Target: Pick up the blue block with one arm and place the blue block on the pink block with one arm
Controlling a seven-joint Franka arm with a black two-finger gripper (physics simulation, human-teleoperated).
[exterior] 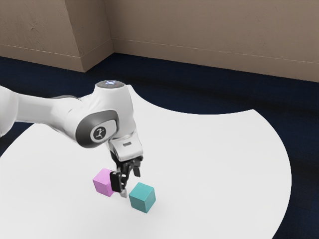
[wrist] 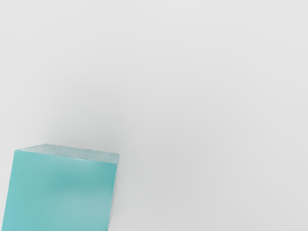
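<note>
Nothing of the task can be counted as done. The blue block (exterior: 142, 196), which renders more teal than blue, rests flat on the white desk (exterior: 224, 164) in the lower middle of the exterior view. The pink block (exterior: 103, 181) sits on the desk just to its left in that frame, with nothing stacked on it. Both parts of the job are judged to be outstanding: the blue block has not yet been grasped or lifted, and it has not yet been set on the pink one.

The gripper (exterior: 128, 183) is seen hanging low over the desk, in the gap between the two blocks, at the end of the arm (exterior: 60, 117) that enters from the left of the frame. Its fingers are spread and nothing is caught between them. The nearer finger overlaps the pink block's right edge in the picture; whether it touches that block cannot be told.

The blue block lies just beside the gripper, toward the lower right of the exterior frame, not beneath it. In the wrist view the blue block (wrist: 60, 190) is seen off to one side of the hand's centre line, over bare desk (wrist: 202, 96). From this it is judged that a sideways shift over the block is needed before a grasp can be made.
</note>
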